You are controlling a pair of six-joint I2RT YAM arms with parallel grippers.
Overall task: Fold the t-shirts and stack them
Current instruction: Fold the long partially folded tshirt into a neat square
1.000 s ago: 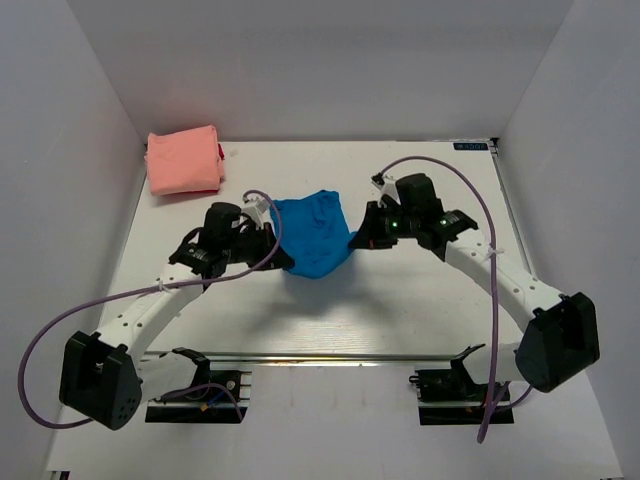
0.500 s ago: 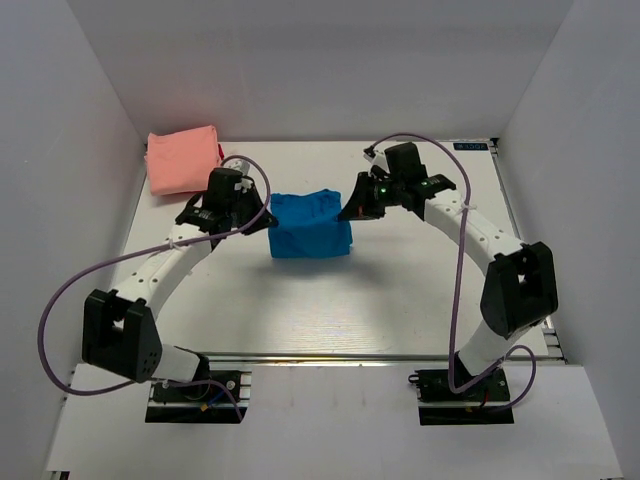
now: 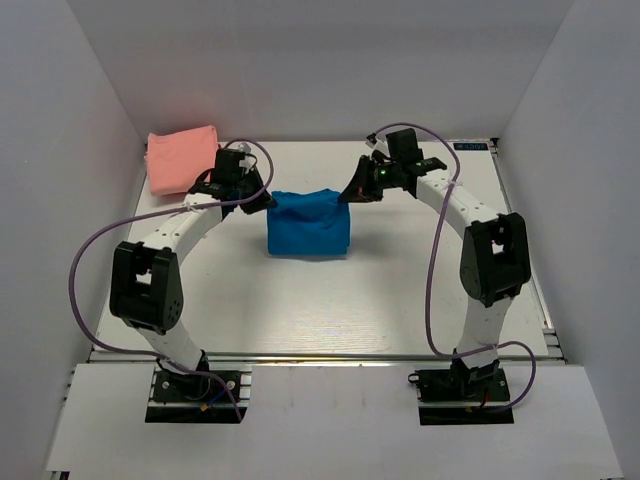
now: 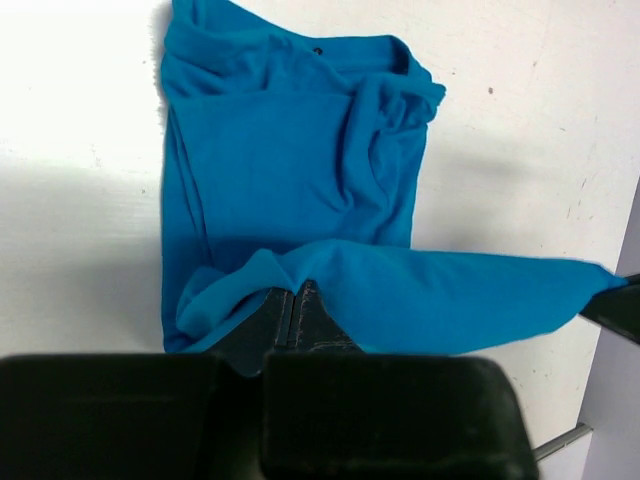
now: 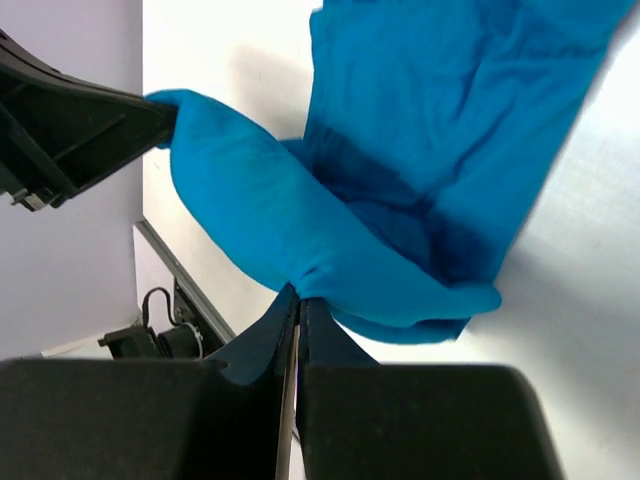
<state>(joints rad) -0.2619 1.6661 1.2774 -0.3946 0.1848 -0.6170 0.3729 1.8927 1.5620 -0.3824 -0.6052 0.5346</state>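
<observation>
Blue t-shirt (image 3: pixel 308 224) centre of tabletop (image 3: pixel 400 290), near edge held taut left-right between left fingers (image 4: pixel 275 320) and right fingers (image 5: pixel 270 340), both clamped on its corners; body lies beneath and beyond. Pink t-shirt (image 3: pixel 183 160) folded far-left, apart.

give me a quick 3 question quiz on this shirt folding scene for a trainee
1. True or false: the left claw and the right claw are both shut on the blue shirt.
2. Where does the pink shirt lie? A) at the far left corner of the table B) at its near right corner C) on top of the blue shirt
3. Which shirt lies folded with no claw on it?

Key: 1 true; 2 A; 3 the pink shirt.
</observation>
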